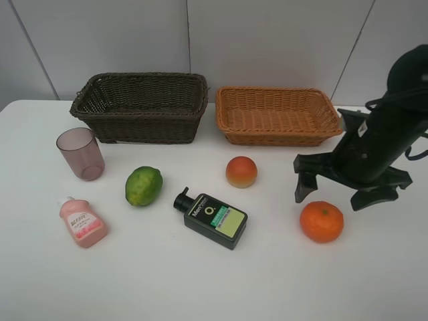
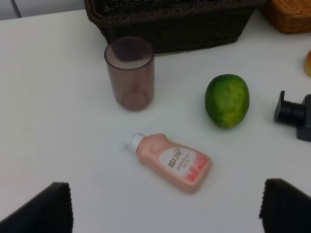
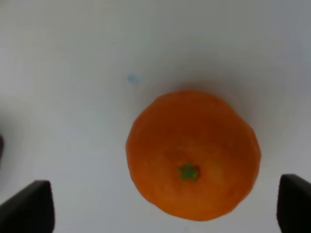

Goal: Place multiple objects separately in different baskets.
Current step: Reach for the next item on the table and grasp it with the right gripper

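Baskets first, in the high view: the deep dark brown basket point(image 1: 87, 95) and the shallower orange-tan basket point(image 1: 277, 91) sit side by side at the back of the white surface point(image 1: 200, 281), and I see nothing in either, so I judge the sorting has not begun. All six objects lie in front of them, well apart: mauve cup point(image 1: 80, 154) upright near the dark basket, pink soap bottle point(image 1: 83, 223) on its side, green lime-like fruit point(image 1: 144, 186), dark green bottle point(image 1: 215, 219) lying flat, peach-like fruit point(image 1: 241, 172) and tangerine point(image 1: 322, 221). My right gripper point(image 1: 326, 200) hangs over the tangerine, the object nearest that arm, which makes it the sensible first pick. From the left wrist, the left gripper point(image 2: 165, 206) is spread wide and holds nothing; the soap bottle, cup and lime lie in front of it, untouched, and I read that arm as parked clear while the other works. From the right wrist, the tangerine sits stem up between the two fingers, which stand wide with bare surface showing on each side, so nothing is gripped yet. Off-centre like that, I would expect an uneven closure.
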Tool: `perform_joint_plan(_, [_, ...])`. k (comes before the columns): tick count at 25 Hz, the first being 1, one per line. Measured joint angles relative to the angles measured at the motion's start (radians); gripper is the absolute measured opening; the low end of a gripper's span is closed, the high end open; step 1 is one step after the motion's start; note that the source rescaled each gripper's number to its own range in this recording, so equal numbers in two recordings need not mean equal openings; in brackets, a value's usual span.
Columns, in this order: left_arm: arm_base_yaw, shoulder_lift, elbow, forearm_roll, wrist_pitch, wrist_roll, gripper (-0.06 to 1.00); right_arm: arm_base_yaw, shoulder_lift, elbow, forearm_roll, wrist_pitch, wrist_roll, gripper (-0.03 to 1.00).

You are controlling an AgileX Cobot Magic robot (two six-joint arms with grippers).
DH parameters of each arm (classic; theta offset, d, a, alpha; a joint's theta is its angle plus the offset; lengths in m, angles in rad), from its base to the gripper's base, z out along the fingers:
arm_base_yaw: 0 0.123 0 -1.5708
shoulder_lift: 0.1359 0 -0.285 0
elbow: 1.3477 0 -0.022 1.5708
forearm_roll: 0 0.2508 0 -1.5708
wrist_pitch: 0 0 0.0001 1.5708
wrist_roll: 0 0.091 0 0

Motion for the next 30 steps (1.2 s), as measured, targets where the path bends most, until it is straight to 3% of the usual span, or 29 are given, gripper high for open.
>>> perform_joint_plan(12, [0.0, 0.0, 0.0, 0.0, 0.0, 0.0, 1.0, 0.01, 0.115, 0.0, -0.026, -0.041, 0.136, 1.0])
perform_joint_plan(30, [0.0, 0.0, 0.0, 0.0, 0.0, 0.0, 1.0, 0.01, 0.182, 0.045, -0.018, -0.17, 0.153, 1.0])
